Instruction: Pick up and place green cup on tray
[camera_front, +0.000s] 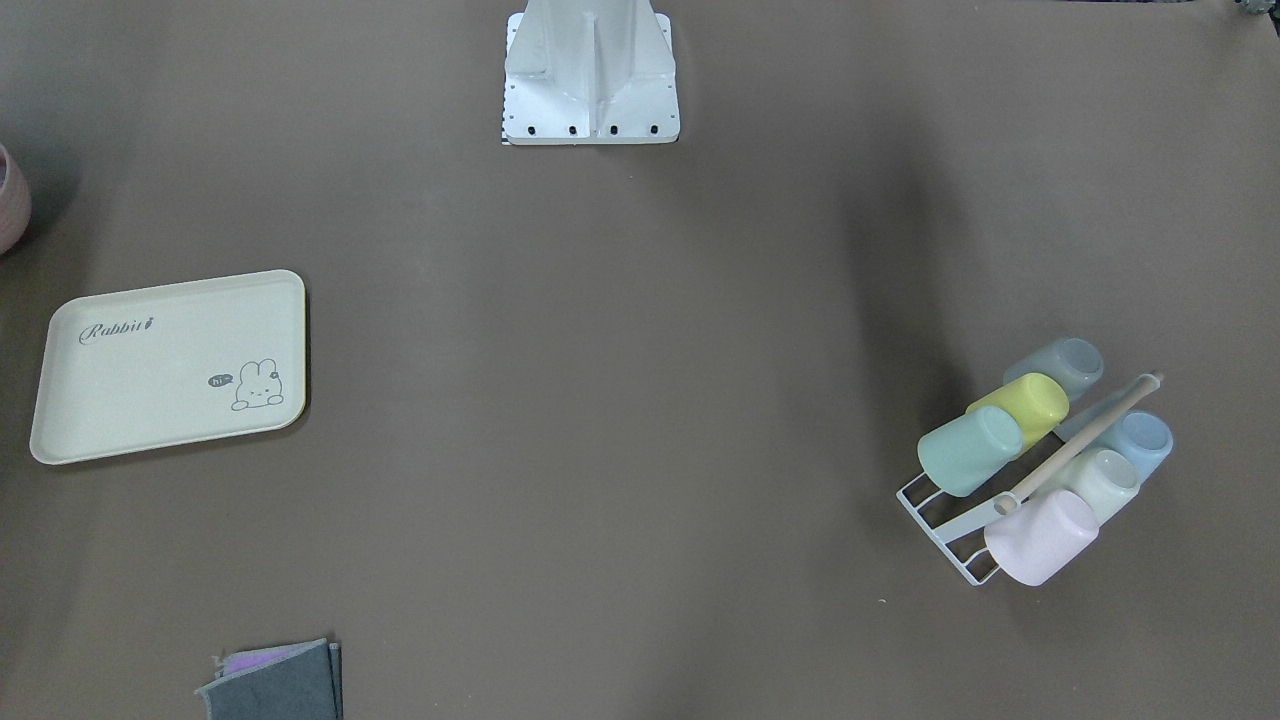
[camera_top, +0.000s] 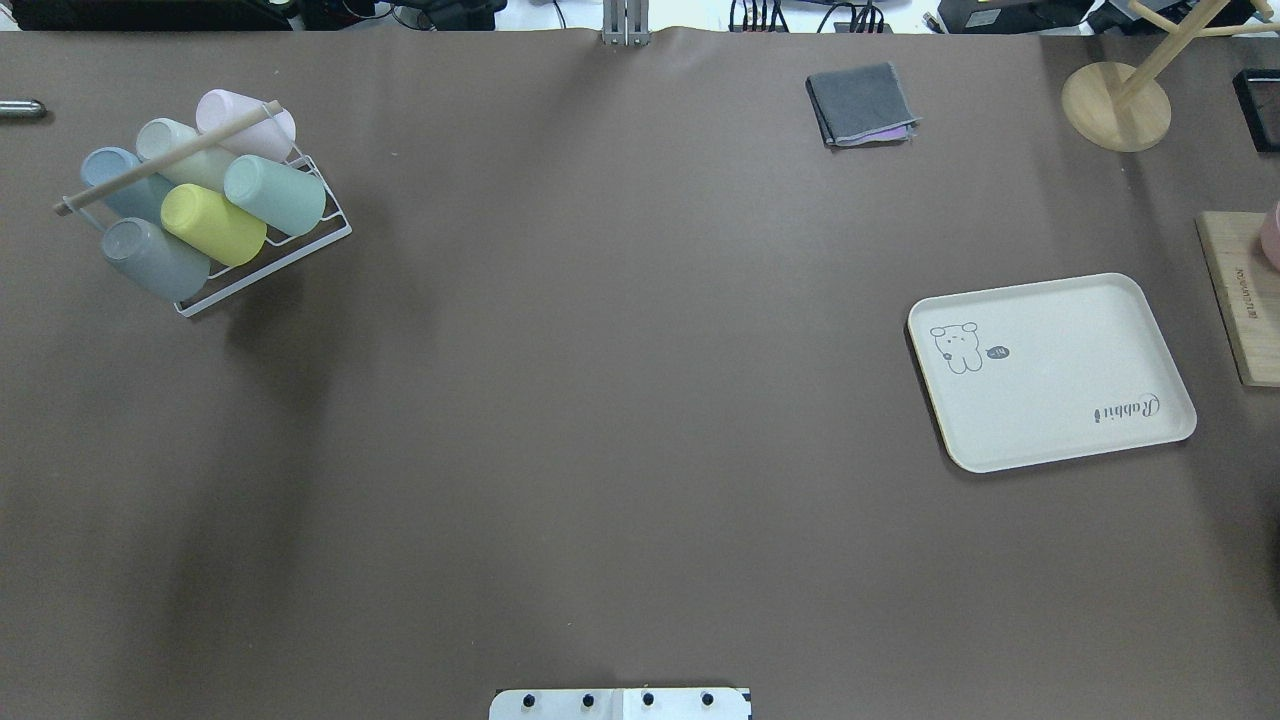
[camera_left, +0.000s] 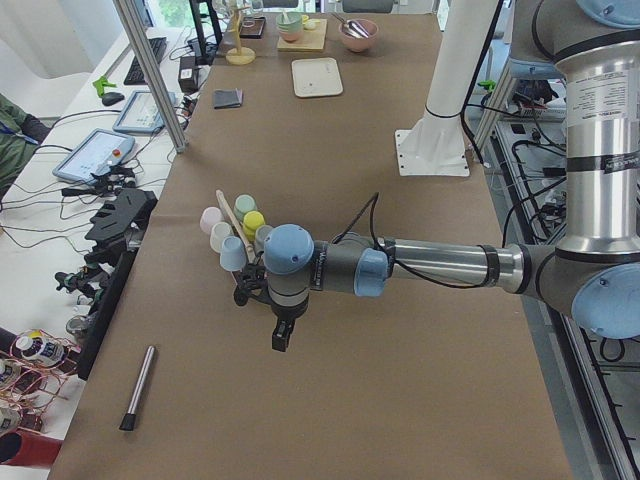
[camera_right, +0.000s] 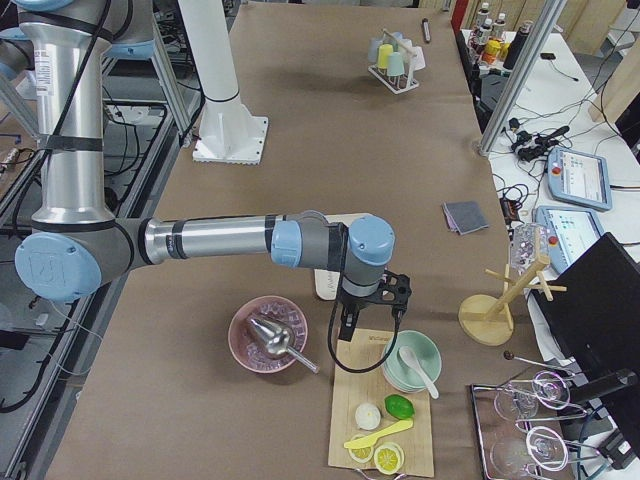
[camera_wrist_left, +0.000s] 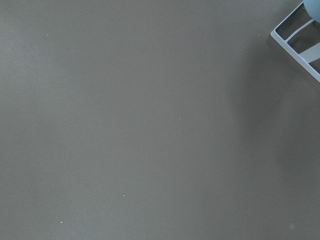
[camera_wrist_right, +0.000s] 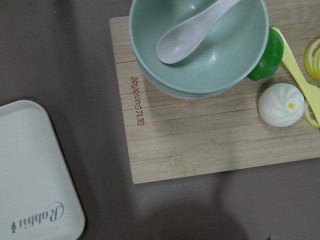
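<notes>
Across the brown table (camera_front: 600, 400), the two arms hang at opposite ends. The left arm (camera_left: 430, 265) reaches out beside the rack (camera_top: 335, 215). The right arm (camera_right: 210, 238) hangs over the wooden board (camera_wrist_right: 200, 135), just past the tray (camera_top: 1050, 400).

The tray lies bare on the robot's right, well apart from the rack on its left. The green cup (camera_top: 275, 194) sits in the rack, tilted, touching the yellow cup (camera_top: 213, 224). It is the end cup of the row nearer the robot, and its long axis runs diagonally across the rack.

The left gripper (camera_left: 283, 335) points down at bare table, near the rack on the side towards the table's end. Its wrist camera catches only a rack corner (camera_wrist_left: 295, 42) at the top right of its view. The green cup therefore lies beyond the rack's near cups from this gripper, at the far end of the row.

The left arm is plainly the nearer of the two. The right gripper (camera_right: 345, 325) is the whole table away. How far either pincer is open cannot be told, since only the side views show them. Neither appears to carry anything.
</notes>
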